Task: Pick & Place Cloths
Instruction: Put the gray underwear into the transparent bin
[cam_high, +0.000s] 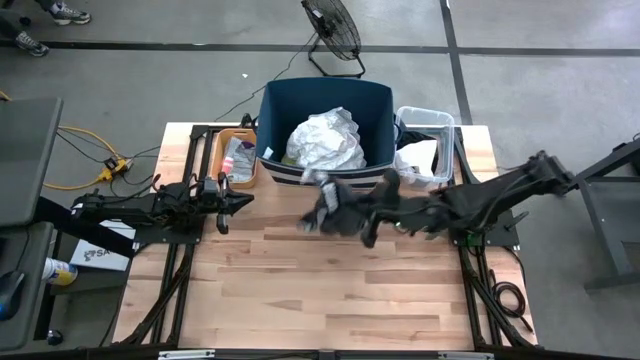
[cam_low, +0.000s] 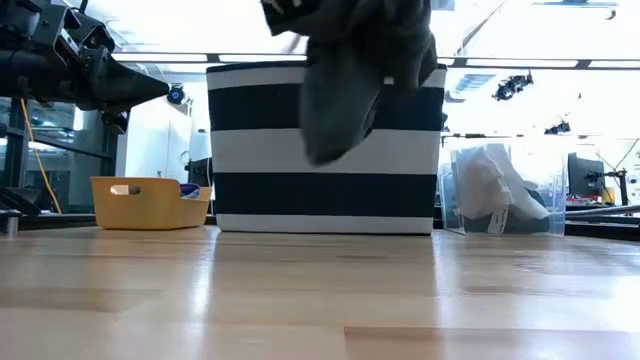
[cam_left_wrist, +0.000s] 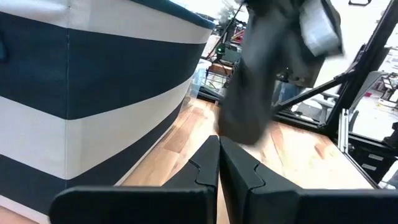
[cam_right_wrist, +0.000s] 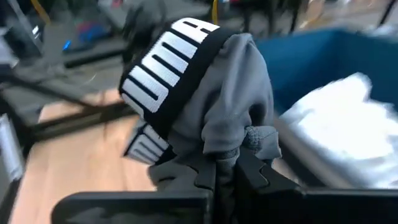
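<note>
A navy striped bin (cam_high: 325, 105) at the far edge of the bench (cam_high: 320, 290) holds crumpled white cloths (cam_high: 328, 140). An orange tray (cam_high: 232, 155) sits left of it, a clear tub (cam_high: 428, 135) right. The right end effector (cam_high: 352, 208) is clamped on grey shorts (cam_high: 335, 205), hanging above the bench just before the bin. The left end effector (cam_high: 240, 200) waits closed, far left. The near bench is bare wood.
</note>
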